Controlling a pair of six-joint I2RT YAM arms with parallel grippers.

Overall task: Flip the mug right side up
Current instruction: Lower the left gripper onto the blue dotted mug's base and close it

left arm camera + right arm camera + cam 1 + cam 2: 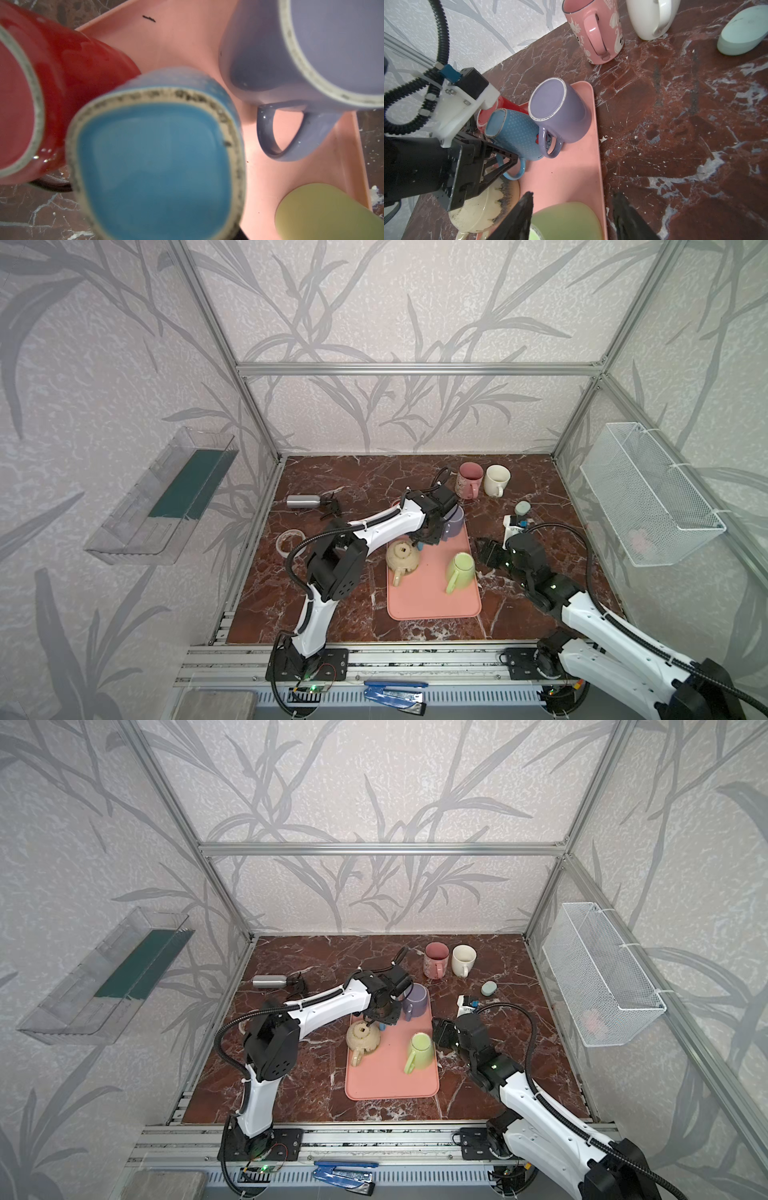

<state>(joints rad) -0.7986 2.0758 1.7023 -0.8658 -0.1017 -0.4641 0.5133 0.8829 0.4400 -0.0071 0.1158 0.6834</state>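
Observation:
On the pink tray (pixel 432 597) (pixel 566 166) a blue dotted mug (pixel 517 135) (pixel 158 155) stands upside down, base up. It is wedged between a red mug (pixel 504 104) and an upside-down purple mug (pixel 558 110) (pixel 456 520). My left gripper (pixel 508 160) (pixel 424 537) is at the blue mug's handle, with a black finger across the loop. Whether it grips is hidden. My right gripper (pixel 574 199) (pixel 484 549) is open, its fingers by the tray's right edge, clear of an upside-down green mug (pixel 461 568) (pixel 566 220).
A beige mug (pixel 402 558) lies base up on the tray's left edge. A pink mug (pixel 469 481) and a white mug (pixel 496 481) stand upright at the back. A silver bottle (pixel 301 502), tape roll (pixel 289 539) and teal oval (pixel 522 508) lie on the marble.

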